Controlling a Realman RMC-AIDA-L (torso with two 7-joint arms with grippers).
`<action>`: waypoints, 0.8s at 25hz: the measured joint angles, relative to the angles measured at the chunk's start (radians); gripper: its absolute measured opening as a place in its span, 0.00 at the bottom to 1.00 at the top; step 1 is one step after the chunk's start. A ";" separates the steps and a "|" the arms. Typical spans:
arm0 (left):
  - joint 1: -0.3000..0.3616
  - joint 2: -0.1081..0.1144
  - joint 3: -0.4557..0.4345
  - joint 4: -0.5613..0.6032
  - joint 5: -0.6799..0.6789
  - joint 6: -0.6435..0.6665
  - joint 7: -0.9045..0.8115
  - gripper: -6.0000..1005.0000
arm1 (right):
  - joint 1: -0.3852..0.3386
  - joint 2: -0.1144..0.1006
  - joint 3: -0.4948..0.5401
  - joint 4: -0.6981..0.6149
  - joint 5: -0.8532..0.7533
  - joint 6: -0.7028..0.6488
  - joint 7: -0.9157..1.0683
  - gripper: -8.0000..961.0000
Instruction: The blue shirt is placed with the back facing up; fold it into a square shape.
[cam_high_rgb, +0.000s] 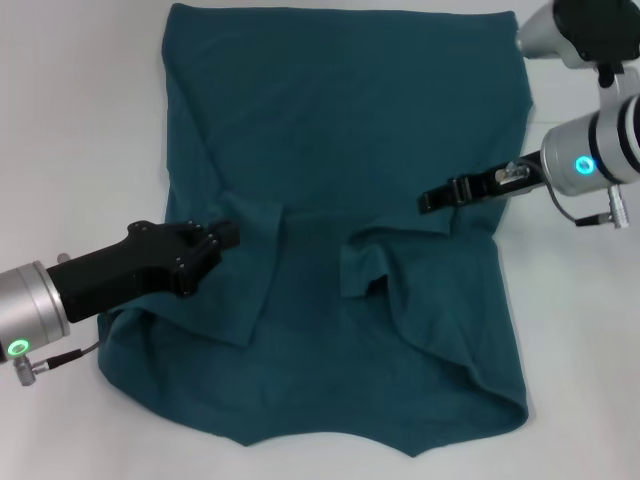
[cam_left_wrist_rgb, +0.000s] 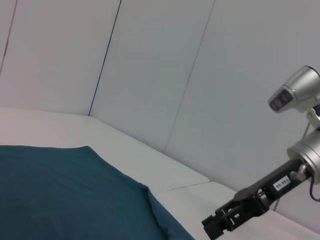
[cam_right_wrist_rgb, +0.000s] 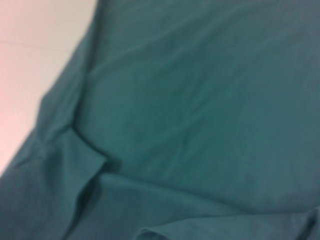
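Note:
The blue shirt (cam_high_rgb: 350, 130) lies spread on the white table (cam_high_rgb: 70, 120), plain side up. Both its side parts are folded in toward the middle: a left flap (cam_high_rgb: 245, 285) and a right flap (cam_high_rgb: 375, 262). My left gripper (cam_high_rgb: 228, 236) reaches in from the left, its tip at the upper corner of the left flap. From the right, my right gripper (cam_high_rgb: 428, 200) hovers just above the right flap's fold line. The left wrist view shows the shirt (cam_left_wrist_rgb: 60, 195) and, farther off, the right gripper (cam_left_wrist_rgb: 212, 229). Wrinkled shirt fabric (cam_right_wrist_rgb: 200, 100) fills the right wrist view.
Bare white table surrounds the shirt on the left, right and near sides. A pale panelled wall (cam_left_wrist_rgb: 150, 60) stands behind the table. The right arm's silver upper links (cam_high_rgb: 575, 30) hang over the shirt's far right corner.

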 joint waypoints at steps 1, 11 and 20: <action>-0.002 0.001 -0.001 -0.001 0.000 0.000 0.001 0.08 | -0.007 -0.002 0.001 0.009 0.024 0.006 -0.007 0.60; -0.006 0.004 0.001 -0.008 0.001 0.000 0.021 0.08 | -0.034 -0.011 0.006 0.040 0.030 0.044 0.057 0.70; -0.001 -0.001 0.003 -0.014 0.002 0.000 0.034 0.08 | -0.038 -0.014 0.011 0.110 0.005 0.111 0.071 0.70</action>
